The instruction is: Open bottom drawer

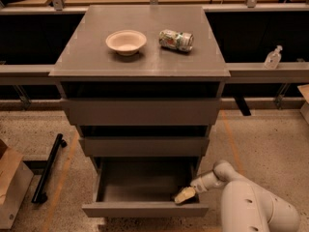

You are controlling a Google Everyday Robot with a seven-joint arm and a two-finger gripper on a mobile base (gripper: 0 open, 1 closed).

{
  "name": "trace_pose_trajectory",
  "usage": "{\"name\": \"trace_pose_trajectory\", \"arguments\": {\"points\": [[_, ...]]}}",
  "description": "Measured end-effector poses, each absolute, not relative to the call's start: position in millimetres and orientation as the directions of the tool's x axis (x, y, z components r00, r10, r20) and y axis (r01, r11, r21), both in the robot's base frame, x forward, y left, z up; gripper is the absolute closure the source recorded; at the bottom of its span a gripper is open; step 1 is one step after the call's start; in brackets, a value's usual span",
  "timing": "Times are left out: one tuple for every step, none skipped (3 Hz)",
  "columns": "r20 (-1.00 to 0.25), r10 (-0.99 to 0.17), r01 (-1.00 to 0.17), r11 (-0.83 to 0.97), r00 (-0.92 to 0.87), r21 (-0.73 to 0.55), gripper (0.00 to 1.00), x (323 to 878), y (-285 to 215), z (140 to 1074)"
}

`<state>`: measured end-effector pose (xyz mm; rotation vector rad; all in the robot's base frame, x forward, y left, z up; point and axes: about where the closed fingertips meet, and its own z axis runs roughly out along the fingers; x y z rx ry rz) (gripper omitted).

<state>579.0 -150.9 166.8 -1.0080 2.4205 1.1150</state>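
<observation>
Nearest the viewer, at lower right, the robot's white arm [256, 207] reaches leftward, ending in the gripper [185, 195], whose pale tip sits inside the front right corner of the bottom drawer [145, 210], just behind its front panel; whether the gripper is spread or closed cannot be told. The bottom drawer, lowest of three in the grey-brown cabinet, stands pulled out, its shallow grey box exposed. At far left on the floor lie a cardboard box [9, 182] and a black bar [48, 168]. Above the bottom drawer, the middle drawer [144, 146] and the top drawer [142, 111] each project slightly. On the cabinet top [140, 64] rest a pale bowl [126, 41] and, to its right, a can [176, 39] on its side. Farther right, a clear bottle [273, 58] stands on a ledge.
</observation>
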Motion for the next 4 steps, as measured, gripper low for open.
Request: {"name": "trace_pose_trajectory", "arguments": {"points": [[-0.468,-0.475,-0.666,0.486,-0.745,0.566,0.00,558.4,-157.8,164.4],[-0.493,-0.495,-0.699,0.501,-0.715,0.510,0.00,552.1,-155.6,191.2],[-0.562,-0.541,-0.779,0.468,-0.626,0.418,0.00,562.0,-141.7,225.8],[-0.572,-0.550,-0.793,0.458,-0.608,0.402,0.00,563.8,-137.7,232.6]]}}
